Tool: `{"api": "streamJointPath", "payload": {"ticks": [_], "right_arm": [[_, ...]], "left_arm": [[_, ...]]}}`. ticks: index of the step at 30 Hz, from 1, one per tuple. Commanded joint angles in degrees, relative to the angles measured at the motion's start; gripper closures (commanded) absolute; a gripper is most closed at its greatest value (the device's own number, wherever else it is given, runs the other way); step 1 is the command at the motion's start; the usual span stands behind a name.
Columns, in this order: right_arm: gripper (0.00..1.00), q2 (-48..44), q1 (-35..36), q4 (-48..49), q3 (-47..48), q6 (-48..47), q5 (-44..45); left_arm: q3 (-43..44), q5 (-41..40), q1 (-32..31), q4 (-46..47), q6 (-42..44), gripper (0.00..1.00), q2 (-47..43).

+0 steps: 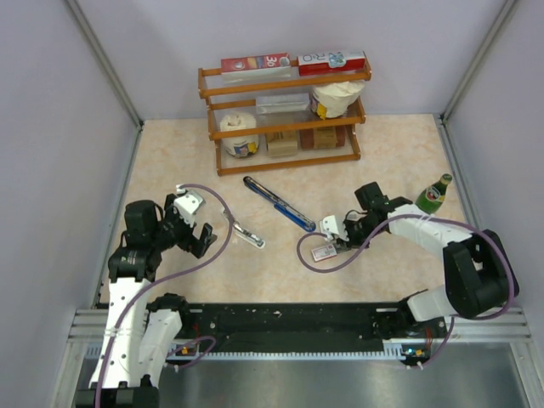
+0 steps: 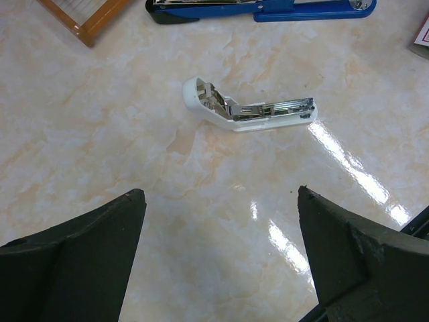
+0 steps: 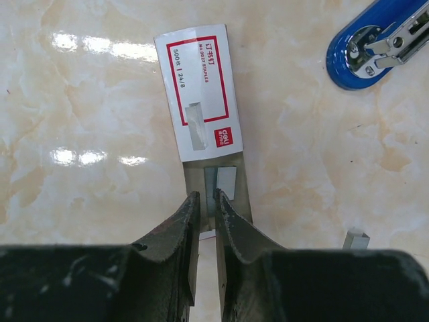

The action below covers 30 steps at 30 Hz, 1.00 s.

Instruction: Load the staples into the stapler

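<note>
The staple box [image 3: 198, 87] lay right of the table's [image 1: 382, 153] middle, toward the near edge, its tray slid out. The right gripper's [image 3: 206, 201] fingers were almost together, just over a grey staple strip [image 3: 210, 182]. A white stapler [image 2: 251, 111] lay open left of middle, near the left gripper [image 2: 218, 201], whose fingers were spread wide.

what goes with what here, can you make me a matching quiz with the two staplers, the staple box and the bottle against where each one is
Things:
1 white stapler
2 blue stapler
3 staple box
4 green bottle

Places:
a farthest right of the four
b at the right gripper's fingertips
c mid-table, in front of the wooden rack
d lying opened, ahead of the left gripper

Pairs: 1-d, 2-c, 3-b, 4-a
</note>
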Motion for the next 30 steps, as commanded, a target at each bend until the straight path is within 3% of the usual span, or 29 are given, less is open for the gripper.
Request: {"api": "streamJointPath", "payload": {"ticks": [1, 30], "right_arm": [[0.85, 1.64, 0.92, -0.15, 3.23, -0.23, -1.94], [0.78, 3.93, 0.92, 4.25, 2.62, 2.50, 0.61]], "left_arm": [[-0.34, 0.54, 0.42, 2.15, 0.22, 0.01, -0.76], [-0.25, 0.36, 0.51, 2.15, 0.13, 0.01, -0.76]]}}
